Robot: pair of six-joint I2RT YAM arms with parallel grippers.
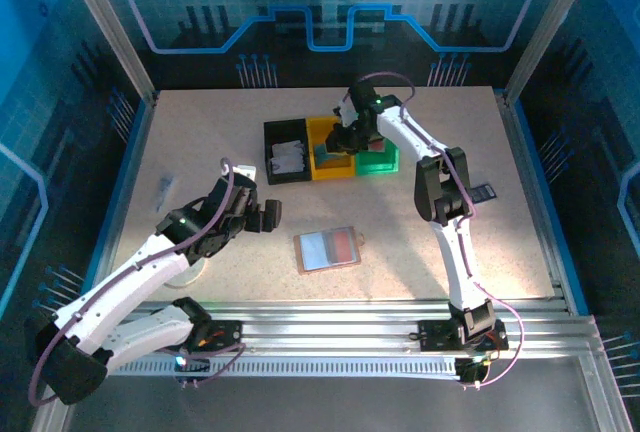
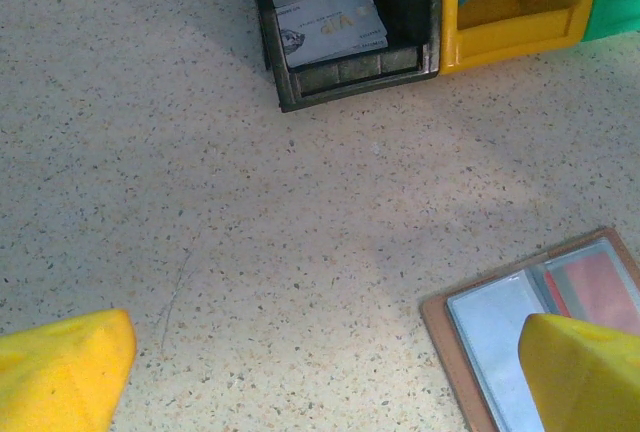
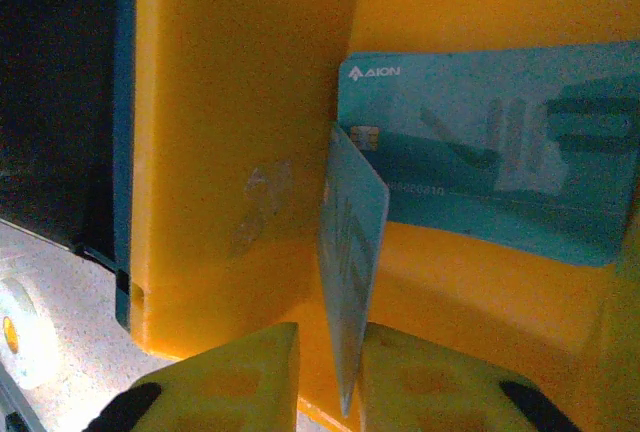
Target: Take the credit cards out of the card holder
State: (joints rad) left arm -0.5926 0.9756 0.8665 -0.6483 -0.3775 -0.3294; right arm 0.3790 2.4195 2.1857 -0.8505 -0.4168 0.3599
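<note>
Right gripper [image 3: 345, 384]: opening around thin teal plastic card [image 3: 352, 242], over far yellow plastic bin [image 3: 230, 102].
Left gripper [image 2: 325, 357]: fingers apart, just left of open pinkish-tan leather wallet [image 2: 495, 327].

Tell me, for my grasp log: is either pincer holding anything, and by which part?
The right pincer holds nothing; it is opening around a teal card's near edge, over the yellow bin. The left pincer is open, holding nothing.

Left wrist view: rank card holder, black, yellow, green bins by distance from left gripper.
From the left gripper:
1. card holder, lower right.
2. black bin, top centre.
3. yellow bin, top right.
4. green bin, top-right corner.
</note>
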